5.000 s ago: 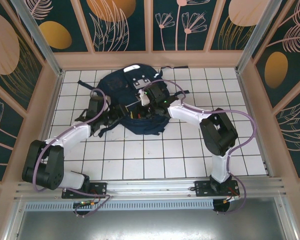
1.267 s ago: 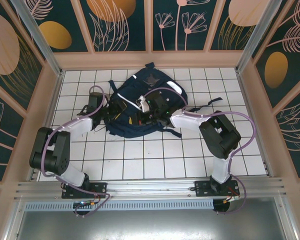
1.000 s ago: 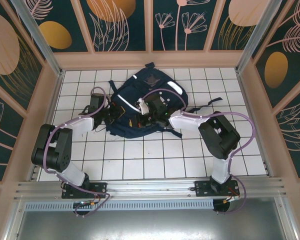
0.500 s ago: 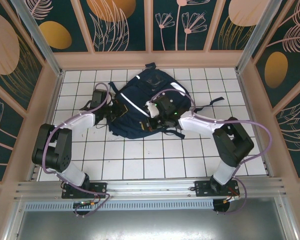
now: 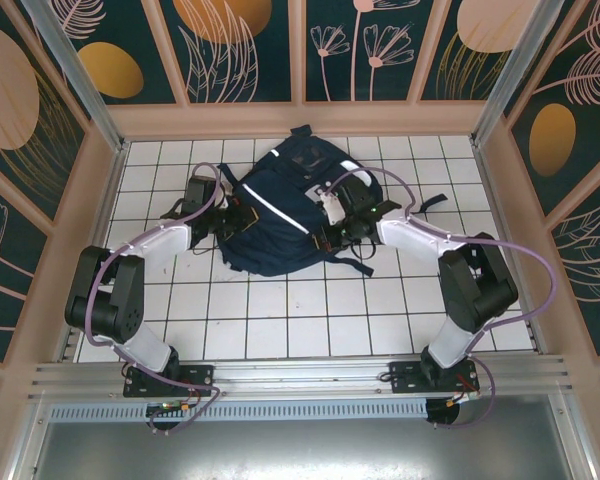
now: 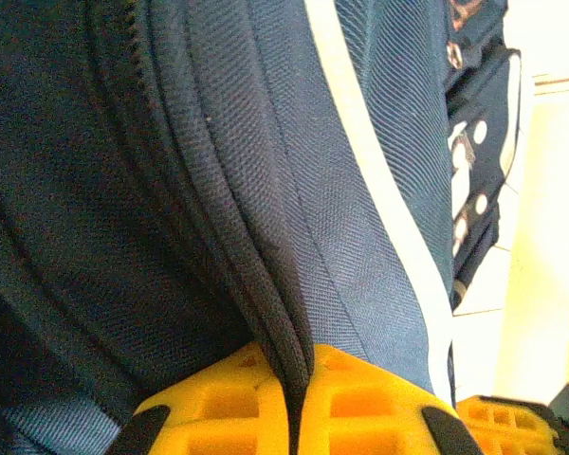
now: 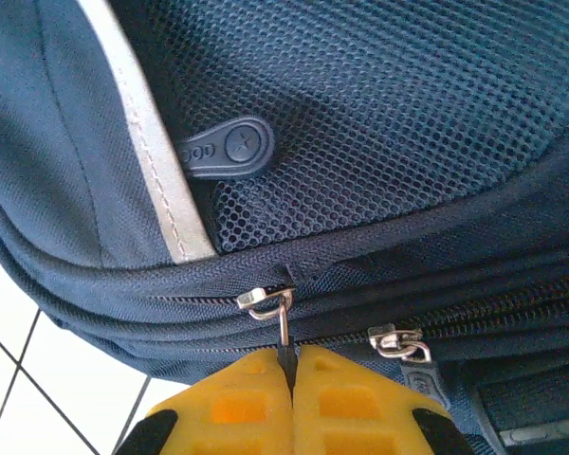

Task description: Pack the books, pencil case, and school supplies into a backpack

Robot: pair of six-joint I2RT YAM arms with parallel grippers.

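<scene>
The right pincer (image 7: 290,368) is pressed together on the pull (image 7: 283,330) of a zip slider (image 7: 266,301), straight ahead of its tips. The zip track (image 7: 194,300) runs crosswise to the pincer, along the edge of the backpack (image 5: 275,215). The left pincer (image 6: 298,384) pinches a fabric seam (image 6: 266,313) on the opposite side. The backpack lies on the worktop (image 5: 280,320) between both arms, so the slider likely travels sideways.

Lab test booth, tiled table (image 5: 310,322), patterned walls (image 5: 248,60)
</scene>
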